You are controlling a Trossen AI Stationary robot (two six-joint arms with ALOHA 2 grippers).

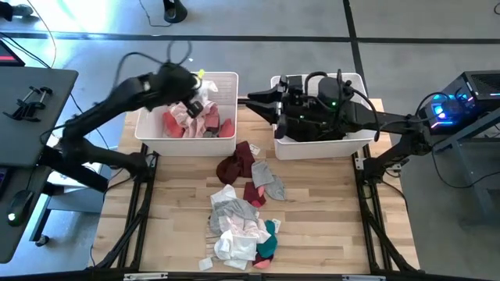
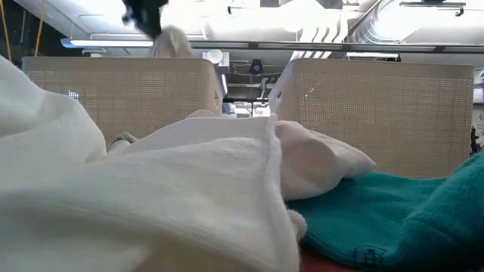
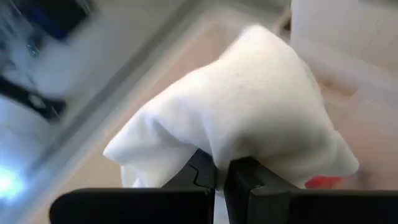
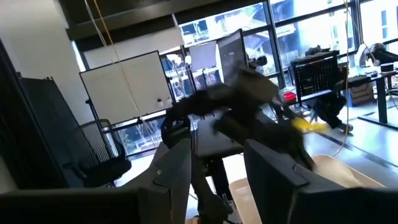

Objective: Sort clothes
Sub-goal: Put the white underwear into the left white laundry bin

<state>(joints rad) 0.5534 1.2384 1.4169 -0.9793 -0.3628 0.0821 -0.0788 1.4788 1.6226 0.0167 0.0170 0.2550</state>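
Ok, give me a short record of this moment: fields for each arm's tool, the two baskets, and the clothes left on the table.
left tool: shut on white garment, above the left basket
right tool: part open, empty, over the gap between the baskets
left basket contents: pink and coral clothes
right basket contents: hidden by the arm
table pile: maroon, grey, white, teal garments

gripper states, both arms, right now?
Left gripper: shut on white garment, over left basket.
Right gripper: part open, empty, over gap between baskets.
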